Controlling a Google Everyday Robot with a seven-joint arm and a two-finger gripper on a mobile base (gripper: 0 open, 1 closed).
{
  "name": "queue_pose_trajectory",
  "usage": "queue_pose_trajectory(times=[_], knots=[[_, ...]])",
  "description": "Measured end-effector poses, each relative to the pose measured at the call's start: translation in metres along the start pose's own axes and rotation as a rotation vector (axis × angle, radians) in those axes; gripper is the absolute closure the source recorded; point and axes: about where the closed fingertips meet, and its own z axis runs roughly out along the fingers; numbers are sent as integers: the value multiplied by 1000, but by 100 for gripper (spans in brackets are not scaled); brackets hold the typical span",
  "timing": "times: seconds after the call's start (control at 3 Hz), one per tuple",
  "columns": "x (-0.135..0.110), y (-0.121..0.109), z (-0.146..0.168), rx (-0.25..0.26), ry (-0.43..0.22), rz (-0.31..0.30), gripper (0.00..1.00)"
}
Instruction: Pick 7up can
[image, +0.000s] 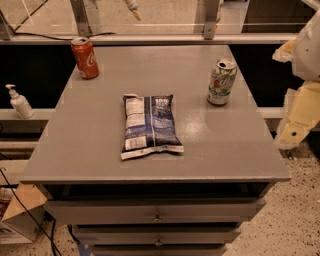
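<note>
The 7up can (222, 82) stands upright on the grey table top (210, 145), near its right edge towards the back. It is white and silver with green lettering and a silver top. My gripper (298, 116) is at the right edge of the view, off the table's right side. It is to the right of the can and well apart from it, and it holds nothing that I can see.
A red cola can (84, 58) stands at the table's back left corner. A dark blue snack bag (150, 126) lies flat in the middle. The table has drawers (157, 212) below its front edge. A white pump bottle (19, 101) stands on a ledge to the left.
</note>
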Motion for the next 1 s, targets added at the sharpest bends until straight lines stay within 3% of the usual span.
queue_pose_trajectory(times=[0.33, 0.67, 1.0], knots=[[0, 0, 0, 0, 0, 0, 0], [-4, -9, 0, 6, -57, -26, 0], [-14, -22, 9, 2, -56, -40, 0]])
